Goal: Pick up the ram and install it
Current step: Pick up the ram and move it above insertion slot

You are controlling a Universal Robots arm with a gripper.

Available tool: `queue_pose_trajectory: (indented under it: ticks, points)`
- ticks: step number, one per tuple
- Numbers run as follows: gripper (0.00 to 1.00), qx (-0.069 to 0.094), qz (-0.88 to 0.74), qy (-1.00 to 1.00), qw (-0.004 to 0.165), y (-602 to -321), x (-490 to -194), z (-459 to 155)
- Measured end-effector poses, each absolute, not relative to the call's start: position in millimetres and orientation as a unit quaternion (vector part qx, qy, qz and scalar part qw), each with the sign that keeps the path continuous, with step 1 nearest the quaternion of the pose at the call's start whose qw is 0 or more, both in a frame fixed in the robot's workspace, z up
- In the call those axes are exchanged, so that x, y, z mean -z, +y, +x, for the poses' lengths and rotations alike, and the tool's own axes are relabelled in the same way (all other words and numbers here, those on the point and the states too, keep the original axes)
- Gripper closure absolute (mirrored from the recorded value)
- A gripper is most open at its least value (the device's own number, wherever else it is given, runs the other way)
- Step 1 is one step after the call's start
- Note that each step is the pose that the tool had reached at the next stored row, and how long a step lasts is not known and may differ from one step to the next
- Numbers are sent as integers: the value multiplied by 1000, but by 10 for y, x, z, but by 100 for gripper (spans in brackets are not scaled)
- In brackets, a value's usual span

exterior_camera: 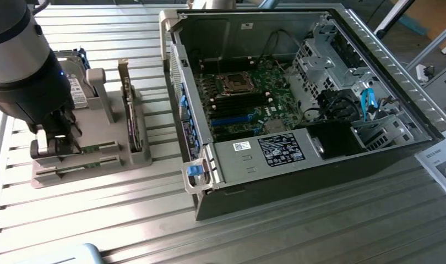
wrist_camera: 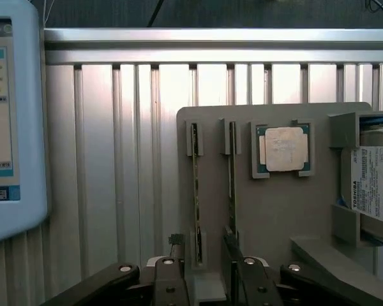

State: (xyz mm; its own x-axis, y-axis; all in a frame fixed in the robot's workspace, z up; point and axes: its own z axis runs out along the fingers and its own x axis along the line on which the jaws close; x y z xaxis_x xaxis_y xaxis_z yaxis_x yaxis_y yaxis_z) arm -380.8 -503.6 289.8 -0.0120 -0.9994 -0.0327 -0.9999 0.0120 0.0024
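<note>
Arm poised over the parts rack: the tool [wrist_camera: 205, 264] hangs with its fingers [wrist_camera: 169, 280] partly open above one end of a grey rack [wrist_camera: 274, 217] on the ribbed metal worktop [wrist_camera: 115, 159]; nothing is pinched between them. The ram [wrist_camera: 196, 185] stands on edge in the slot nearest the rack's side, its long axis running straight away from the tool toward the rack's far end; in the wrist view its closer end falls in the gap between the two fingers, one thin face toward each. A second stick [wrist_camera: 232, 172] stands parallel just beside it, in line with one finger; whether that finger clears it cannot be told. A square processor chip [wrist_camera: 285, 148] and a hard drive [wrist_camera: 373, 185] sit farther along the rack; the open computer case [exterior_camera: 238, 159] lies toward the exterior view's right of the rack. By this showing, the pick is not yet made.
</note>
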Motion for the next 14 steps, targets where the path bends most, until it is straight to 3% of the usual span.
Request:
queue_pose_trajectory:
  ticks: [14]
  points:
    - [64,-12,-708,706,11,-5079,-2556,-3809]
